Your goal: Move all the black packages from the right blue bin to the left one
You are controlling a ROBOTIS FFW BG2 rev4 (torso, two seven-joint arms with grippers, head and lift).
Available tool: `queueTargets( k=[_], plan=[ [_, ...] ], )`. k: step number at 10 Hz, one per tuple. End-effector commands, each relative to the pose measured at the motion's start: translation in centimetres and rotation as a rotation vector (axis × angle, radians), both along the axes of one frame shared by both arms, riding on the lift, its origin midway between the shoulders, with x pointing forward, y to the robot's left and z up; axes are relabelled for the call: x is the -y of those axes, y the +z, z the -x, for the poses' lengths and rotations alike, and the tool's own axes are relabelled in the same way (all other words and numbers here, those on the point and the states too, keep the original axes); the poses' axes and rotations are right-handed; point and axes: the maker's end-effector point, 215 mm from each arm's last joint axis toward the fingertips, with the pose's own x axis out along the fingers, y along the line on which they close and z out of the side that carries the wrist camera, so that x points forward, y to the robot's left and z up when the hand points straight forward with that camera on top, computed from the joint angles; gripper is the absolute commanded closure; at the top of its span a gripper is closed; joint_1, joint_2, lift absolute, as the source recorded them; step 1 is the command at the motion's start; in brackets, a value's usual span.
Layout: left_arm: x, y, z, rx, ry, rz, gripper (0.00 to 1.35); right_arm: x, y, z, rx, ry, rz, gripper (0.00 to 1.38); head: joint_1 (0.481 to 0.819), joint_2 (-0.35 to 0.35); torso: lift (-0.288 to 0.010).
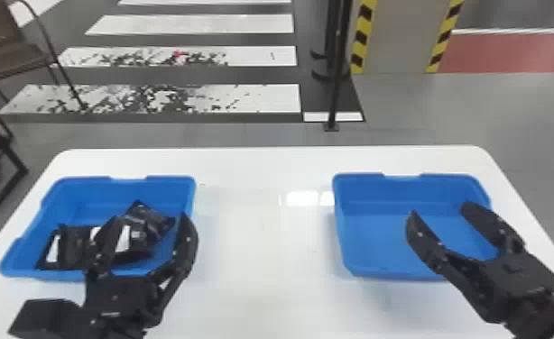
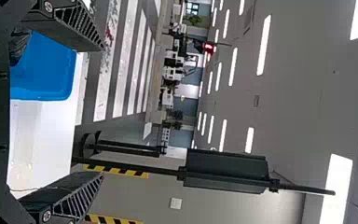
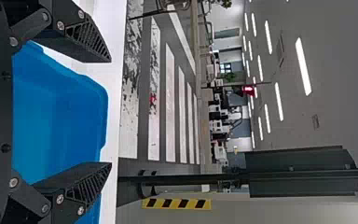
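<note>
Clock centred on the white table (image 1: 262,270), twelve at its far edge. Chair (image 1: 5,58): ten o'clock, on the floor beyond. Left blue bin (image 1: 86,194): between nine and ten; black packages (image 1: 73,250) lie overlapping inside, some showing white labels. Left gripper (image 1: 150,219) reads spread, fingers well apart over bin and packages. Dark post (image 1: 336,76): nearer one than twelve. Right blue bin (image 1: 375,196): between two and three. Right gripper (image 1: 437,209) over it, fingers apart, arm entering from four.
</note>
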Motion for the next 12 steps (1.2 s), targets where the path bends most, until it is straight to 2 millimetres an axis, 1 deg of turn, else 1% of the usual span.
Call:
queueTargets(
  k=[1, 6, 12],
  plan=[
    [0.0, 0.0, 0.0, 0.001, 0.000, 0.000, 0.10, 0.1, 0.2, 0.1, 0.004, -0.003, 0.001, 0.26, 0.695, 0.028, -0.154],
    [0.5, 0.1, -0.1, 0.003, -0.010, 0.002, 0.10, 0.1, 0.5, 0.0, 0.016, -0.006, -0.002, 0.26, 0.695, 0.022, -0.154],
    [1.0, 0.5, -0.4, 0.012, -0.022, 0.001, 0.09, 0.2, 0.4, -0.1, 0.016, -0.010, 0.005, 0.26, 0.695, 0.013, -0.154]
  ],
)
